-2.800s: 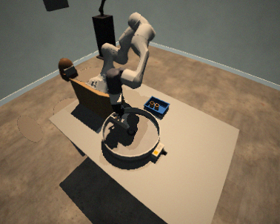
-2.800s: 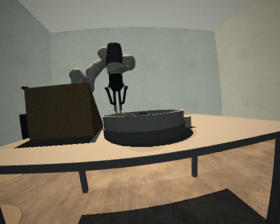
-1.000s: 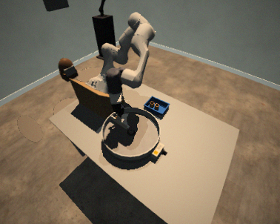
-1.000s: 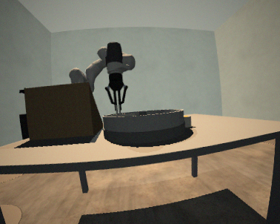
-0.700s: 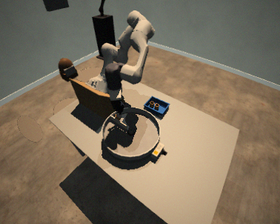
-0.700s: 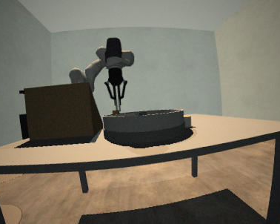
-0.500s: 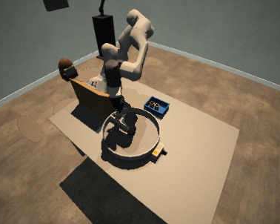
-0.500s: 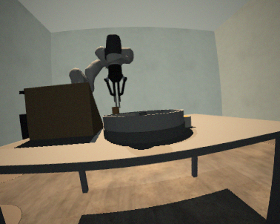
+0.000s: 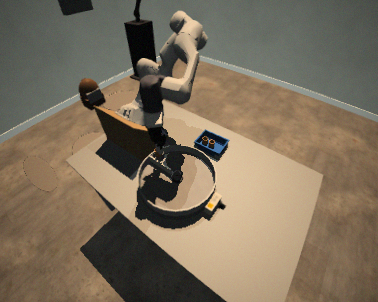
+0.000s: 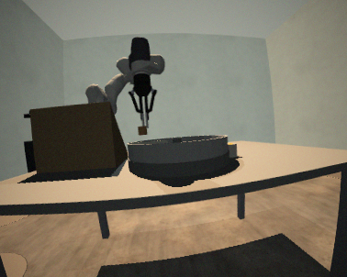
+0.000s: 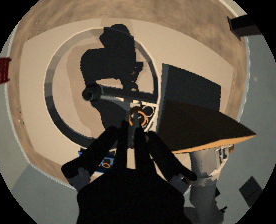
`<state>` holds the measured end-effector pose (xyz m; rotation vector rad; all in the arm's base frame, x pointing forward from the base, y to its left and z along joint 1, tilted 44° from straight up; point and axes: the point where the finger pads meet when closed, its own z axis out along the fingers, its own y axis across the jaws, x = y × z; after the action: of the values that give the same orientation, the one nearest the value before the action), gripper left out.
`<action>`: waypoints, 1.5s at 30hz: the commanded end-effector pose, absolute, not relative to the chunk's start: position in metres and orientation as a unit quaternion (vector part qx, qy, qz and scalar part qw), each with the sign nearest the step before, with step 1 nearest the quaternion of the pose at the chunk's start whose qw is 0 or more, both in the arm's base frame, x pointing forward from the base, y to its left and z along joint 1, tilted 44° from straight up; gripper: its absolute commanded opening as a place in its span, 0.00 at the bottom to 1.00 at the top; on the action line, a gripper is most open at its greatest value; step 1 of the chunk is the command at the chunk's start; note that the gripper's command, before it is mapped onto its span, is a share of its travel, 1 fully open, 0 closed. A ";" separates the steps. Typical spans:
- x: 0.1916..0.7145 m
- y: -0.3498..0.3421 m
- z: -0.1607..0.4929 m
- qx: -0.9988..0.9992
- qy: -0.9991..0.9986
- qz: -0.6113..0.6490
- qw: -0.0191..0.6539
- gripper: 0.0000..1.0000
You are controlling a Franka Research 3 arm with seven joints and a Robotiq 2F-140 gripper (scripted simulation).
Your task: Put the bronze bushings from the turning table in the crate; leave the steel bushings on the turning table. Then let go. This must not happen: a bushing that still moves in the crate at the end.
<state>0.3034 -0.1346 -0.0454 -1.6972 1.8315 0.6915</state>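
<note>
Above the turning table, near the side with the tall brown panel, the gripper points downward with its fingers almost together, pinching a bronze bushing. The exterior view puts the bushing's lower edge above the raised rim, with a slim strip of wall showing between them.

The blue crate sits on the tabletop, apart from the turning table, with a narrow strip of bare surface between their edges. Two bronze bushings stand inside it, side by side toward one end; the other end of its floor offers more room. The way from the held piece to the crate crosses the round rim and then the crate's low wall.

A dark bar reaches inward from the rim to the middle of the turning table. Beneath the gripper the wrist view seems to show a pale ring, probably a steel bushing, though shadow makes it hard to be sure. The brown panel's upright edge stands close by the rim, leaving little space on that side.
</note>
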 end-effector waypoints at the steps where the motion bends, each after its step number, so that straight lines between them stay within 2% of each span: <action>1: 0.304 -0.135 -0.044 -0.627 0.683 0.260 0.271 0.00; 34: 0.304 -0.134 -0.043 -0.627 0.683 0.260 0.271 0.00; 45: 0.320 -0.118 -0.027 -0.627 0.683 0.260 0.271 0.00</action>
<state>0.3135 -0.1254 -0.0333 -1.7048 1.8232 0.6890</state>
